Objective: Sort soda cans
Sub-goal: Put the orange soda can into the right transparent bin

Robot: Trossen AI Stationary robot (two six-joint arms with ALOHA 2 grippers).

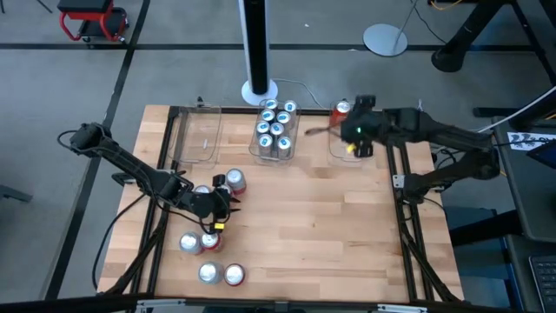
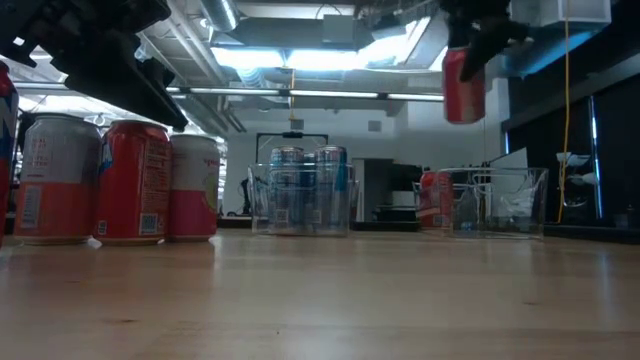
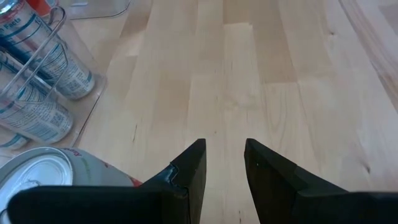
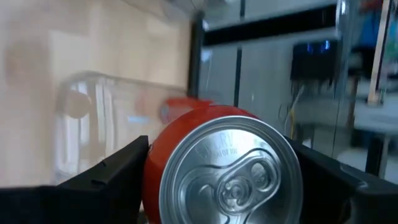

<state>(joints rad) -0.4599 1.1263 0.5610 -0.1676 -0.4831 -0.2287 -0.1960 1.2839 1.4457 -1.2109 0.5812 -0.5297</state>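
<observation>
Sorting is partway done: the middle bin [image 1: 276,146] holds blue-and-white cans [image 1: 274,129]. The right claw [image 4: 217,180] pinches a red can [image 4: 217,168] above the right bin [image 2: 495,200]. Loose cans [image 1: 208,252] wait on the tabletop [image 1: 330,226] beside the left claw [image 3: 224,174], slightly parted and empty.

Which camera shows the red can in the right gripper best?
The right wrist view: the red can fills it, clamped between the fingers. The low view shows it hanging high; the high view barely; the left wrist view, nothing.
</observation>
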